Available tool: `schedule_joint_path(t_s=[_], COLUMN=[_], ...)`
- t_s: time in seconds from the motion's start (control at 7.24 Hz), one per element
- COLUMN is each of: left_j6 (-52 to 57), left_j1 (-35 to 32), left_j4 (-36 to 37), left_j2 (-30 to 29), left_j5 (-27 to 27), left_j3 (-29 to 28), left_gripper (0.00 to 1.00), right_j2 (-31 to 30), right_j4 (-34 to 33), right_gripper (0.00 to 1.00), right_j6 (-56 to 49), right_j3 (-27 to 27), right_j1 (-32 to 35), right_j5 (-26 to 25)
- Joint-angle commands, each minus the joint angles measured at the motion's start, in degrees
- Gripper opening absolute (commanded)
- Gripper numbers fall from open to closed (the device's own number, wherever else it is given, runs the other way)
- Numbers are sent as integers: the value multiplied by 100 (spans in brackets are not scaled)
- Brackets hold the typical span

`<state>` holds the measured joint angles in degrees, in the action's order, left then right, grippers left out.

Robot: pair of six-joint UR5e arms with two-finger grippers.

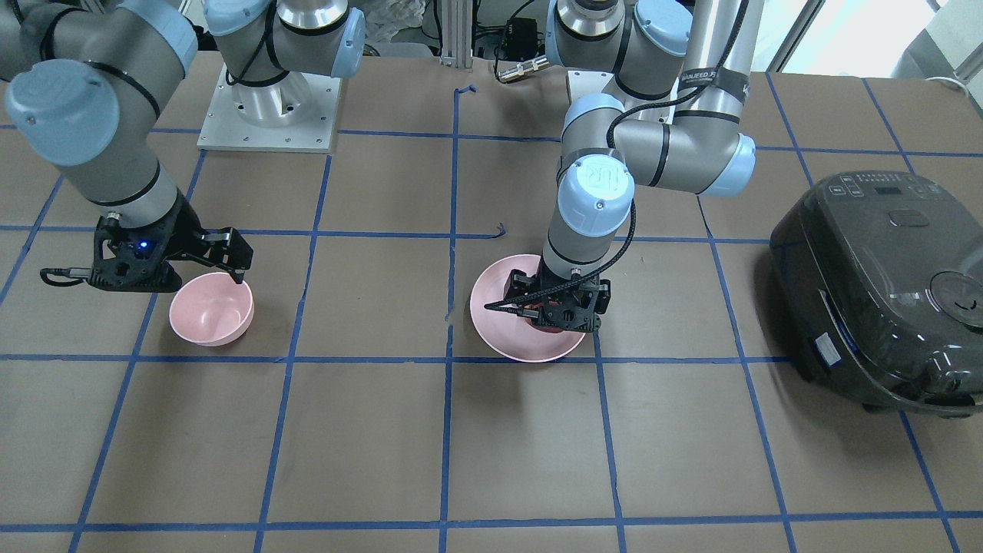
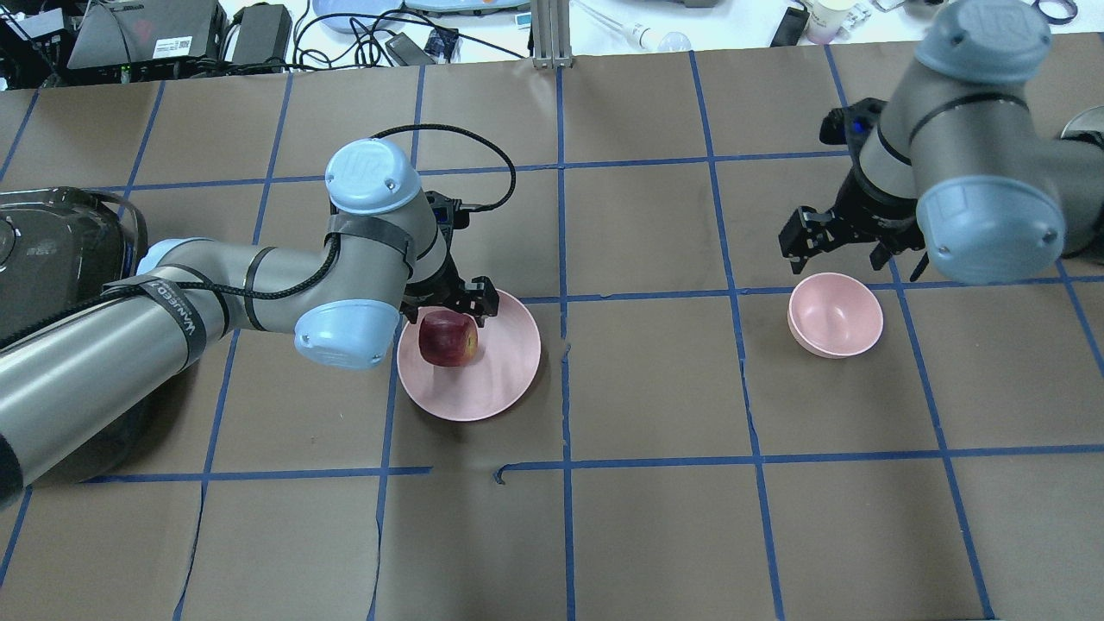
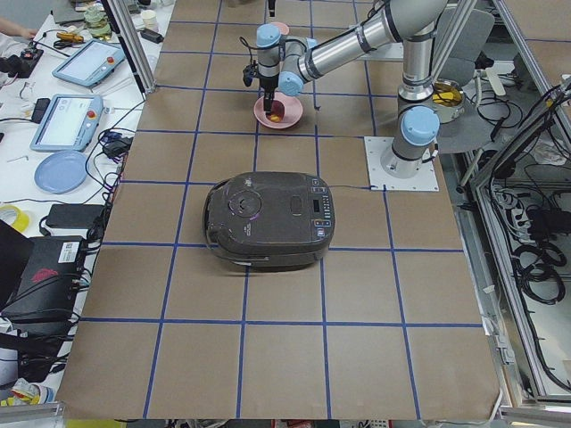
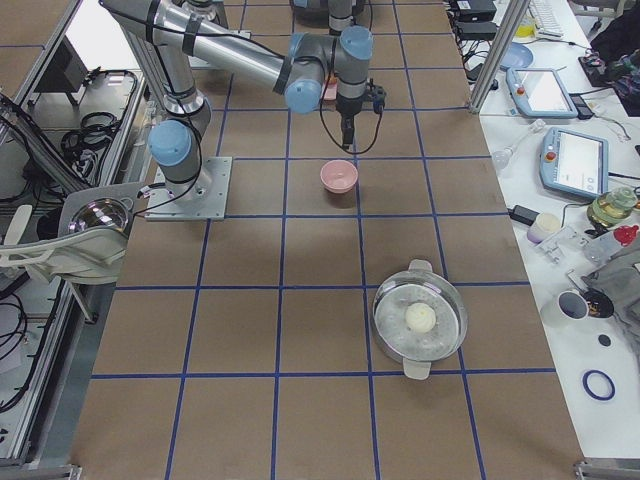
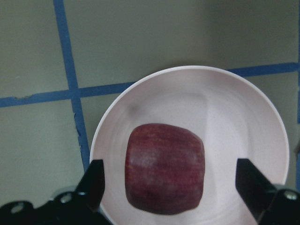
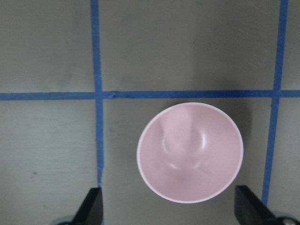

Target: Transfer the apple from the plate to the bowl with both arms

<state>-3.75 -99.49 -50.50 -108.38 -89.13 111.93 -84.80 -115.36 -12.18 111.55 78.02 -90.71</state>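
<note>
The dark red apple (image 2: pixel 448 338) lies on the pale pink plate (image 2: pixel 509 371) left of the table's middle. My left gripper (image 2: pixel 453 304) is open just over the plate. In the left wrist view its fingers (image 5: pixel 93 180) stand on either side of the apple (image 5: pixel 165 168), apart from it, over the plate (image 5: pixel 225 108). The small pink bowl (image 2: pixel 835 315) stands empty on the right. My right gripper (image 2: pixel 841 250) is open and empty above the bowl's far edge. The right wrist view shows the bowl (image 6: pixel 190 152) between its fingers (image 6: pixel 93 206).
A black rice cooker (image 1: pixel 883 292) stands on the table beyond my left arm; it also shows in the overhead view (image 2: pixel 52 250). A steel pot (image 4: pixel 420 318) stands at the table's right end. Blue tape lines grid the brown table (image 1: pixel 522 461).
</note>
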Motion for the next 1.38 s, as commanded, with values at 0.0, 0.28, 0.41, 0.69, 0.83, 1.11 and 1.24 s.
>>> schedule_joint_path(t_s=[0.0, 0.28, 0.41, 0.69, 0.83, 1.11, 1.24], left_j6=[-12, -46, -55, -38, -21, -20, 6], left_j1=[0, 0, 0, -8, -9, -9, -17], left_j4=[14, 14, -3, -21, -21, -30, -30], left_j2=[-148, -149, -184, -219, -193, -193, -175], left_j5=[-17, -8, 27, 1, 1, 44, 45], left_j3=[4, 4, 13, 13, 22, 66, 118], left_gripper=[100, 95, 95, 95, 95, 95, 95], right_j2=[418, 709, 772, 816, 825, 816, 808], right_j4=[-871, -918, -944, -962, -962, -980, -954], right_gripper=[96, 78, 53, 17, 0, 0, 0], right_j6=[-845, -953, -970, -970, -979, -961, -953], right_j3=[490, 499, 534, 543, 543, 517, 491], right_j1=[-751, -762, -762, -771, -832, -832, -832], right_j5=[27, 96, 123, 88, 106, 89, 80])
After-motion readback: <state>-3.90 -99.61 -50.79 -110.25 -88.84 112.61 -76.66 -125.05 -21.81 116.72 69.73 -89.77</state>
